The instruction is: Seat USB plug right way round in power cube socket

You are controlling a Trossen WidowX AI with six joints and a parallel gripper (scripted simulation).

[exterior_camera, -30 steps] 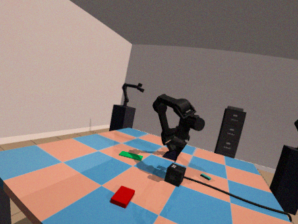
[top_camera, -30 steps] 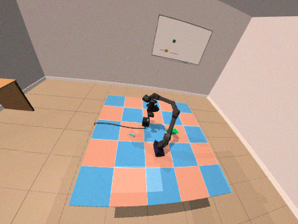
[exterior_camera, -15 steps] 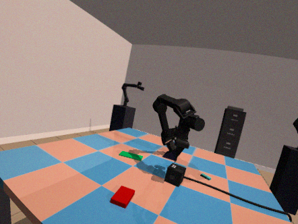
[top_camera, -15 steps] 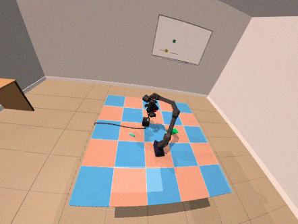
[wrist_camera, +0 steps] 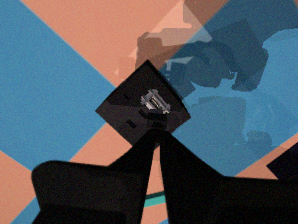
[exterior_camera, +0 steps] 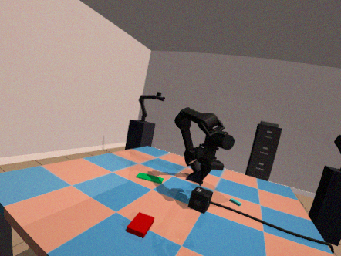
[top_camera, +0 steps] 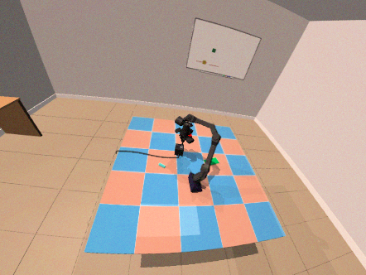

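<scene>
The black power cube (top_camera: pixel 179 150) (exterior_camera: pixel 200 200) (wrist_camera: pixel 116 108) stands on the table, turned cornerwise in the wrist view. A metal-rimmed socket (wrist_camera: pixel 156 102) shows on its top. My gripper (top_camera: pixel 182 142) (exterior_camera: pixel 200 183) (wrist_camera: pixel 157 135) points down just above the cube, its fingers shut on the USB plug. The dark plug (wrist_camera: pixel 157 117) shows small at the fingertips in the wrist view, beside the socket's near side. It looks clear of the socket and turned at an angle to it, though its metal end and which way round it faces are hidden.
A black cable (top_camera: pixel 145 155) (exterior_camera: pixel 266 222) runs from the cube to the table's edge. A teal piece (top_camera: pixel 161 165) (exterior_camera: pixel 235 202) (wrist_camera: pixel 154 201) lies near the cable. A green flat piece (top_camera: pixel 212 161) (exterior_camera: pixel 150 177) lies by the arm, and a red block (top_camera: pixel 190 135) (exterior_camera: pixel 140 224) lies beyond the cube.
</scene>
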